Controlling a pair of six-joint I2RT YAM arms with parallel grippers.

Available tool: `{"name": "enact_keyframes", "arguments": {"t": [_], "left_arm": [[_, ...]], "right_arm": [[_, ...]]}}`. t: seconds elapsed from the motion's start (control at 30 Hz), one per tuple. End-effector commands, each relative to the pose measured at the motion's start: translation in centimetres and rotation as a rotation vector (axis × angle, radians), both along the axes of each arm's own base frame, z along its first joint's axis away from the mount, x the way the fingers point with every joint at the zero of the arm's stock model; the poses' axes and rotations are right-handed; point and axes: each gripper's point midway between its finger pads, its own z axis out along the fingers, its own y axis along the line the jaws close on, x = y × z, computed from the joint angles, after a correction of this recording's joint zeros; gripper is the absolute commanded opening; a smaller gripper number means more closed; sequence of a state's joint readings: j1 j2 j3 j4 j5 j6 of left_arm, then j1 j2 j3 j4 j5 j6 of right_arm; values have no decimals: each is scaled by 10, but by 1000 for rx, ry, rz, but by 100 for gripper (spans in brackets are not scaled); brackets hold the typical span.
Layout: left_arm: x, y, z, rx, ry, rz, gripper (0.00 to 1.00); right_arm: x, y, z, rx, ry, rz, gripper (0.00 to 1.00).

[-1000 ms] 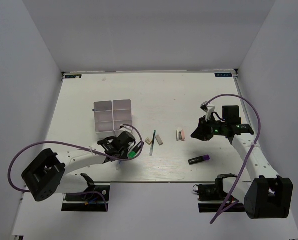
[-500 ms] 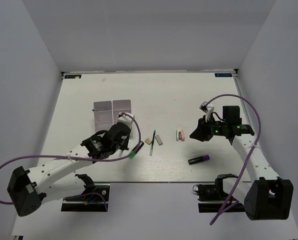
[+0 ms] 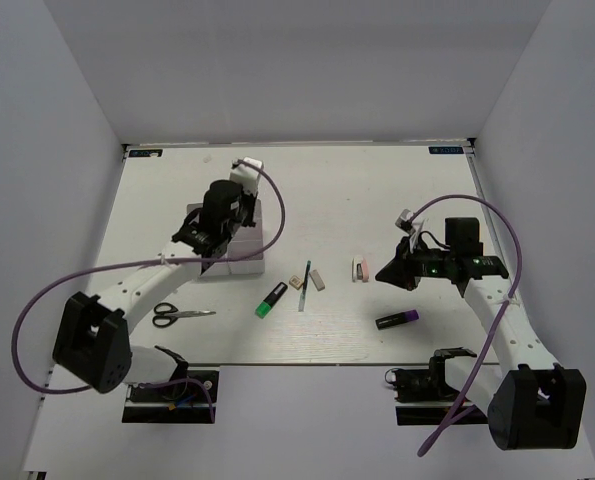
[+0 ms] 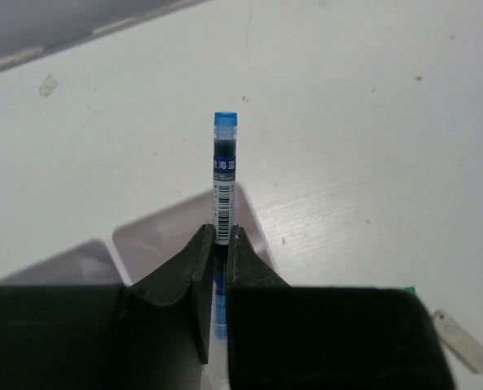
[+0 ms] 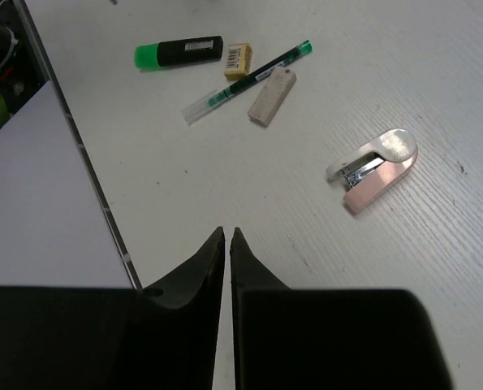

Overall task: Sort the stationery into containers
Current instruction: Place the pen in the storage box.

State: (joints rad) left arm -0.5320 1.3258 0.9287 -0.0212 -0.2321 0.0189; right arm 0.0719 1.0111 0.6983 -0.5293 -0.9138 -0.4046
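The left claw [image 4: 219,237] pinches a blue pen [image 4: 225,158], which juts past its tips over the bins [image 4: 156,237]. The right claw [image 5: 227,237] is closed and empty.

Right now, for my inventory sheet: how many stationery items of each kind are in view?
Pens: 2, thin blue pen, thin green pen
Markers: 2, green-black highlighter, purple-black marker
Erasers: 2, small yellow eraser, long beige eraser
Black-handled scissors: 1
Pink-and-silver stapler-like piece: 1
Total: 8

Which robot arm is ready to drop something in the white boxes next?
Left. The left gripper holds the blue pen over the boxes; the right gripper is shut and empty, off by the pink stapler.
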Motion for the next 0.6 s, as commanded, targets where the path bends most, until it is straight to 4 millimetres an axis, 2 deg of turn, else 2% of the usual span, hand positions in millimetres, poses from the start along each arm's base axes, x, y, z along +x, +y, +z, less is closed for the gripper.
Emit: {"name": "enact_keyframes", "arguments": {"t": [0.0, 0.13, 0.2, 0.43, 0.57], "left_arm": [[24, -25, 53, -78, -134, -118, 1], [45, -22, 48, -62, -118, -119, 1], [51, -18, 45, -50, -114, -116, 1], [69, -2, 14, -42, -85, -73, 1], [79, 3, 10, -53, -91, -54, 1]], "right_arm": [[-9, 7, 6, 43, -78, 99, 8], [-8, 7, 6, 41, -83, 114, 8], [-9, 7, 5, 38, -78, 117, 8], [-8, 6, 3, 33, -88, 123, 13], [-7, 4, 2, 29, -84, 111, 14]]}}
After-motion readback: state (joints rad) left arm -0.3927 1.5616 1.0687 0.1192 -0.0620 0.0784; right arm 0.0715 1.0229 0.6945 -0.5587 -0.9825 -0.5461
